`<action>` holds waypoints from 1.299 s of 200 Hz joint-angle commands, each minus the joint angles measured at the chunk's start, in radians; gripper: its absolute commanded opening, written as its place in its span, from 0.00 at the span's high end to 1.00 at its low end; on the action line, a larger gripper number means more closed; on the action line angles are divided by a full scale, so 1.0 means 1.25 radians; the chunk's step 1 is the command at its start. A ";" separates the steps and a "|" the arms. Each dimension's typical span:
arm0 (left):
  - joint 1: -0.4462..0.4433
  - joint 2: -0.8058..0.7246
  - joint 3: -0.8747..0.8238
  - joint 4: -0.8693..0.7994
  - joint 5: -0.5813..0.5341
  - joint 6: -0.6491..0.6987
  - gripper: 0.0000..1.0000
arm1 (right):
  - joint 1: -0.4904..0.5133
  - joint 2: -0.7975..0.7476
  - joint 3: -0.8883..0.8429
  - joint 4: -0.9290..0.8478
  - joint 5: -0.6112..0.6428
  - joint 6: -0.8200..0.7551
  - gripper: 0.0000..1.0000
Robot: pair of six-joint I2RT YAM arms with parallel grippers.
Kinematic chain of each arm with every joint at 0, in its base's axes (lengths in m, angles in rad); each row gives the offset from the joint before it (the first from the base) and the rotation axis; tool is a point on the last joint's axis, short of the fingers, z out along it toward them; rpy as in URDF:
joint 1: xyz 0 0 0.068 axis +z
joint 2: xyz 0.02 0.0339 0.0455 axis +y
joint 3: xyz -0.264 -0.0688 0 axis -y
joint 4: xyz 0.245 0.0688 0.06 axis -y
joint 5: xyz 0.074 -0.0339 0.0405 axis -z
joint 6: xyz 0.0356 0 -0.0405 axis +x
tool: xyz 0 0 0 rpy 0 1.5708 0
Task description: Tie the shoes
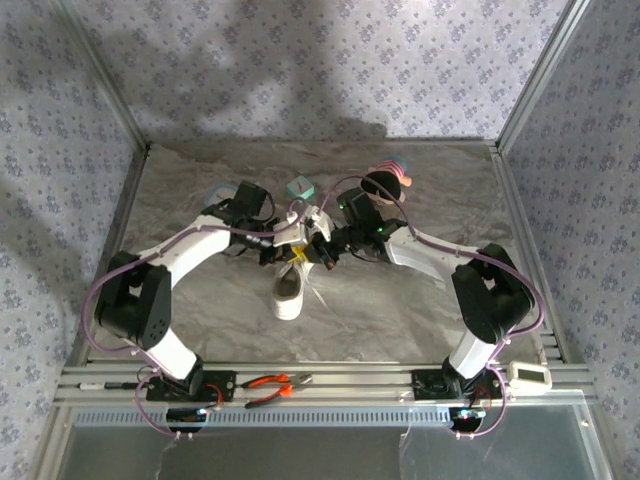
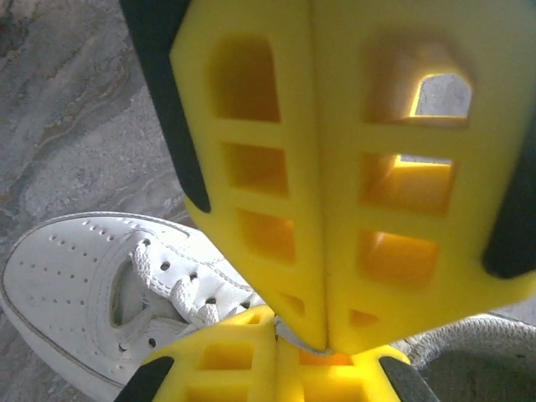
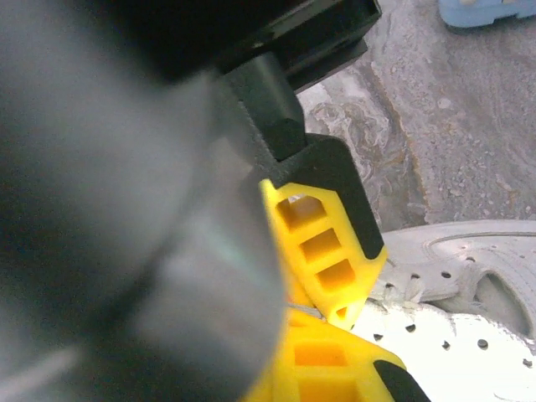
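Marble table, teal cube behind sneaker

A grey marbled table fills the middle of the frame. A white sneaker lies at its centre, toe toward the top. A teal cube and a dark round object sit upper centre.

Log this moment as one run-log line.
task: tie shoes | left gripper: shut, above sneaker lacing | right gripper: shut, tips near left's | sneaker: on table, no bow visible
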 commanded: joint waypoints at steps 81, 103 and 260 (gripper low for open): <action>-0.027 -0.156 -0.153 0.166 -0.079 -0.016 1.00 | -0.089 -0.138 -0.119 0.072 -0.049 0.235 0.59; -0.035 -0.171 -0.167 0.183 -0.094 -0.016 1.00 | -0.109 -0.113 -0.096 0.031 0.029 0.314 0.61; -0.055 -0.175 -0.179 0.250 -0.121 -0.021 1.00 | -0.070 0.083 0.007 0.110 -0.130 0.459 0.62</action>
